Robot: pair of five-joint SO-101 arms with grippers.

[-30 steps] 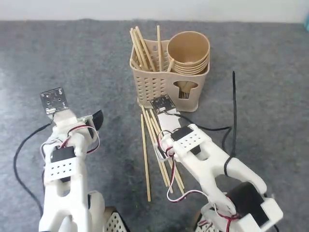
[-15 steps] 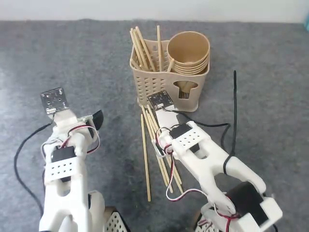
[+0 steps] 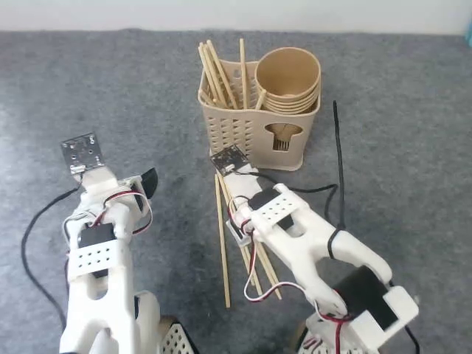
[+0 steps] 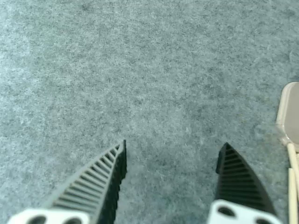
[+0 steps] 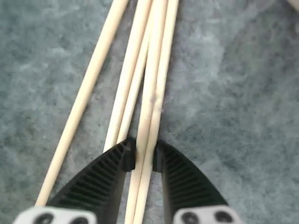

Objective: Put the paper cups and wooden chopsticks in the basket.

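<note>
A beige slotted basket (image 3: 240, 133) stands at the back of the grey carpet. It holds a stack of paper cups (image 3: 289, 74) and several upright wooden chopsticks (image 3: 215, 70). More chopsticks (image 3: 222, 243) lie loose on the carpet in front of it. My right gripper (image 5: 144, 156) is low over that bundle, shut on two chopsticks (image 5: 152, 107) pinched between its black fingers; others (image 5: 88, 98) lie beside them. My left gripper (image 4: 173, 156) hovers open over bare carpet to the left of the basket, with nothing between its fingers (image 4: 105, 179).
The right arm's white body (image 3: 310, 243) covers part of the loose bundle. A black cable (image 3: 339, 162) loops up to the right of the basket. The basket's corner (image 4: 290, 112) shows in the left wrist view. Open carpet lies on both sides.
The right arm has swung a little to the left and toward the basket over the loose chopsticks, its cable following. The left arm has not moved.
</note>
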